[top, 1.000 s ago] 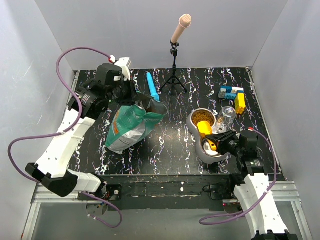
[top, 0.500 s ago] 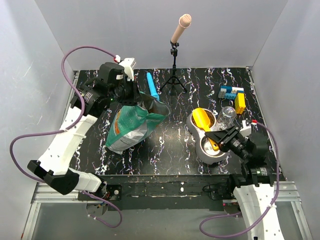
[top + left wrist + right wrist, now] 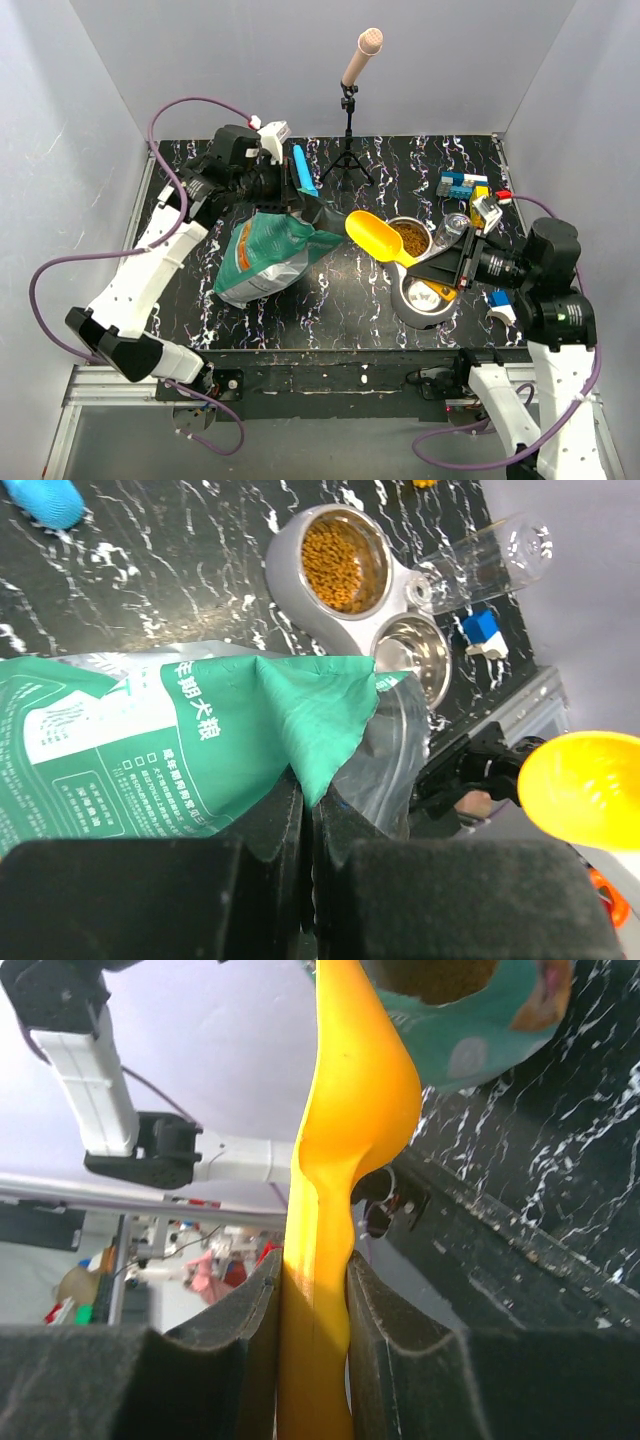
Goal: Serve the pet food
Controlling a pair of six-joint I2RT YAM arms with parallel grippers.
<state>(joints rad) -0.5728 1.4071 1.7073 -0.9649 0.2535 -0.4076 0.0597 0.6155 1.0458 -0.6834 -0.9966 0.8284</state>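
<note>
Yellow plastic scoop (image 3: 375, 237), smooth and seemingly empty, clamped by its handle in right gripper (image 3: 452, 270), held above mid-desk (image 3: 340, 300). Left gripper (image 3: 291, 197) pinched tight on top of crinkly green foil bag (image 3: 265, 258), left half. Far bowl (image 3: 412, 219), steel, holds kibble (image 3: 338, 548); near bowl (image 3: 418, 302) bare — likely half served.

The left arm is extended far forward, and the left gripper (image 3: 293, 198) is pinched closed on the bag (image 3: 265, 262) edge. The right gripper (image 3: 440, 274) (arm raised, pointing leftward) is clamped on the scoop (image 3: 375, 238) handle.
</note>
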